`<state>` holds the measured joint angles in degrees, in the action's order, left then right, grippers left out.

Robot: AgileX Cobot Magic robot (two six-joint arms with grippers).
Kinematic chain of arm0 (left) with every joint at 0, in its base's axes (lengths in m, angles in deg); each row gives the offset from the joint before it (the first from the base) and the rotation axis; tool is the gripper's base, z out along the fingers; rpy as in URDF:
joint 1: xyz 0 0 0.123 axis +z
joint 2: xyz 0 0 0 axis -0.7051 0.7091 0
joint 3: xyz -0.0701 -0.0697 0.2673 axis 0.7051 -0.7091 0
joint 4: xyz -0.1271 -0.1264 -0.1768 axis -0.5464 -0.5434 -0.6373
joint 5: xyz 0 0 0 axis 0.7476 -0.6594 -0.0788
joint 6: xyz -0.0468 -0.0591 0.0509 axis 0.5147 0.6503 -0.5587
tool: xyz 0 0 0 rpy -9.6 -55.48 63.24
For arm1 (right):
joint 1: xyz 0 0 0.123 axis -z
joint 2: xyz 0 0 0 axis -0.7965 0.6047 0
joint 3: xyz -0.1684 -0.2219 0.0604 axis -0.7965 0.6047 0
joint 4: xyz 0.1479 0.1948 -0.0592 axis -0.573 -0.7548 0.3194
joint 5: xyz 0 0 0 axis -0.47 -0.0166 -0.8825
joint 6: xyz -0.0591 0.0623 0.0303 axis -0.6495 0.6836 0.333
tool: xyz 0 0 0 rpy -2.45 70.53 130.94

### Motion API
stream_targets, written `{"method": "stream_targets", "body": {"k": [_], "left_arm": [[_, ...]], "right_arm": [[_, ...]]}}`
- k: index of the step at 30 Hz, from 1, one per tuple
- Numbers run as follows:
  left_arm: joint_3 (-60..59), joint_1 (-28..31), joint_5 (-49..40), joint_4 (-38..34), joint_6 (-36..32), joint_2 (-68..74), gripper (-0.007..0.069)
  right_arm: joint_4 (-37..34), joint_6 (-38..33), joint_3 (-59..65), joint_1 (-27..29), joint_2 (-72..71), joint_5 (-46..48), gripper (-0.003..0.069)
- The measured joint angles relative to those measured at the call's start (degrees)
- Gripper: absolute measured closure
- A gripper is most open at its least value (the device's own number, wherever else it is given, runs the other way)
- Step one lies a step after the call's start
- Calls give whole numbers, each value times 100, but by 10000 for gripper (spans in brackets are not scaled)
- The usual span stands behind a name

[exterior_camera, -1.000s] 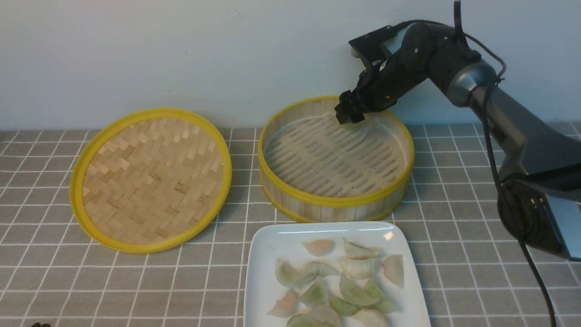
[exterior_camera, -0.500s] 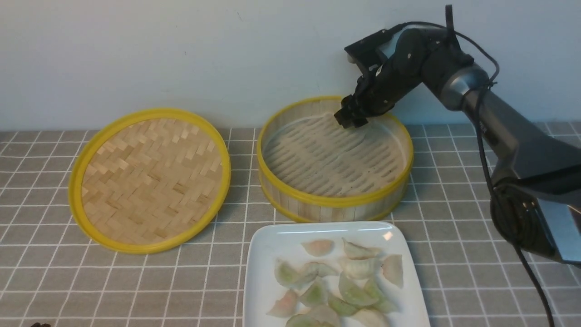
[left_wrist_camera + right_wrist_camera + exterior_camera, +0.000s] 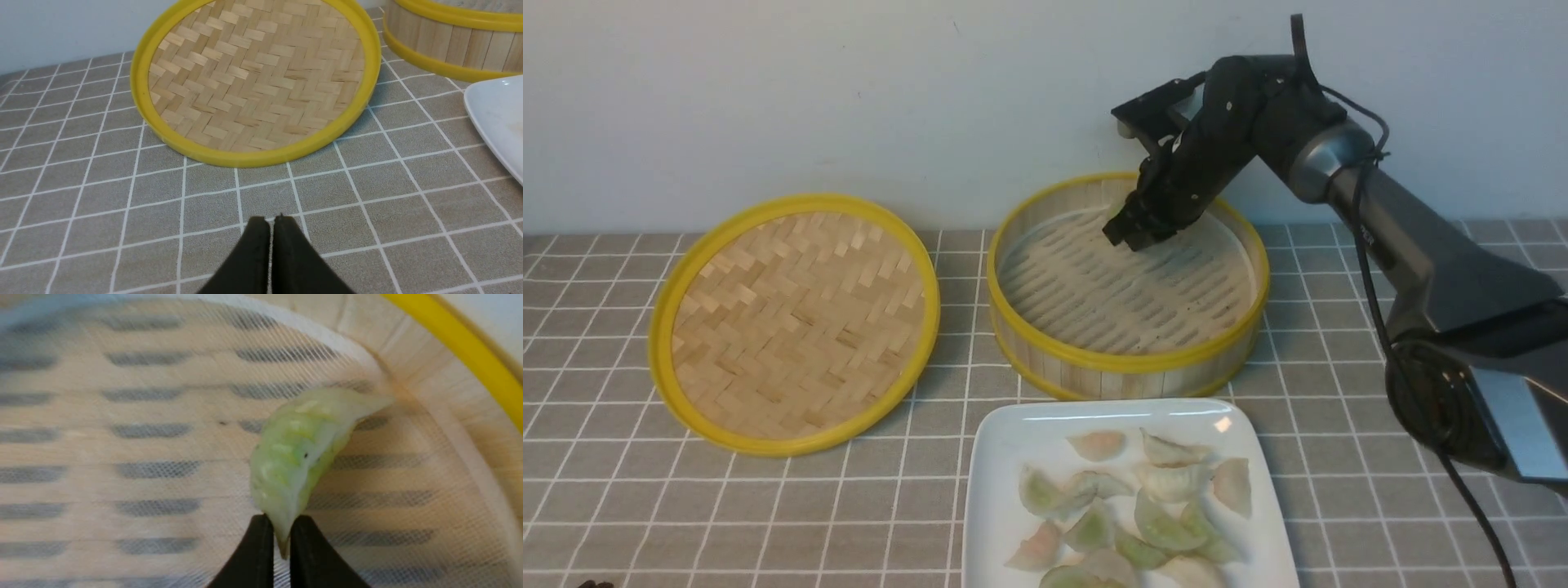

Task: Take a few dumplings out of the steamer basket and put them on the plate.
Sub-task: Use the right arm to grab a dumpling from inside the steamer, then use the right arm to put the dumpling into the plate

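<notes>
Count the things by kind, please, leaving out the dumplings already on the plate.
steamer basket: 1
woven lid: 1
plate: 1
dumpling, pinched in the right claw: 1
Total: 4

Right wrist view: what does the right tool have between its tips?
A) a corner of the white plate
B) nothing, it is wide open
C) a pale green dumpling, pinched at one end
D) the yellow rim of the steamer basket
C: the right tool is closed on the pointed end of a pale green dumpling, over the mesh-lined floor of the steamer basket.
</notes>
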<state>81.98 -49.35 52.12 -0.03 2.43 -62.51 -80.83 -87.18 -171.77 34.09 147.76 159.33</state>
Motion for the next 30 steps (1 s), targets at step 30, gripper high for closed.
{"method": "stream_targets", "body": {"k": [30], "left_arm": [[0, 0, 0, 0, 0, 0, 629]], "right_arm": [[-66, 395, 4875, -649, -3997, 2, 636]]}}
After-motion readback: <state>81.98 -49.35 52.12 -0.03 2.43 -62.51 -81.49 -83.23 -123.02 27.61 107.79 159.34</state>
